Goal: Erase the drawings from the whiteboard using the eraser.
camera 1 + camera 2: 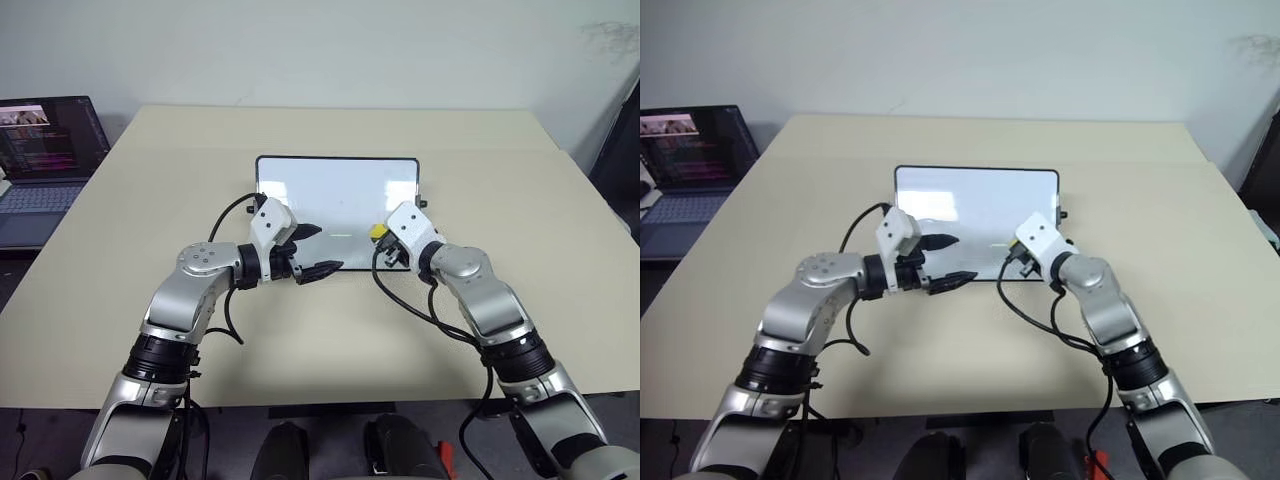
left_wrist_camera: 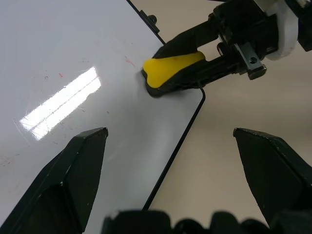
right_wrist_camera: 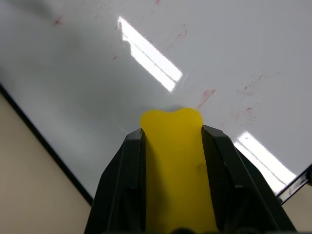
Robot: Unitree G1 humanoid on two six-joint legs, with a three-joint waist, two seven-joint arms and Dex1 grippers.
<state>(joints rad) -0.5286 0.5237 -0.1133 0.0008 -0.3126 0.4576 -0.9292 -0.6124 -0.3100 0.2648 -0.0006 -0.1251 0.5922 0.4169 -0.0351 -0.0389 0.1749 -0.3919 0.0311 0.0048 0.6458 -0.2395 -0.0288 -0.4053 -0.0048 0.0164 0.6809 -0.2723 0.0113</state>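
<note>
Right gripper [image 3: 173, 146] jaws clamp the eraser [image 3: 171, 127] on the whiteboard [image 1: 330, 195], lower right of centre. Left gripper [image 1: 315, 250] jaws stand apart. Wiping proceeds; faint red drawings [image 3: 207, 96] call for further strokes.

Laptop [image 1: 45, 160] cut off by frame edge; eraser [image 3: 176, 165] flanks hidden between jaws; drawings reduced to faint smears.
</note>
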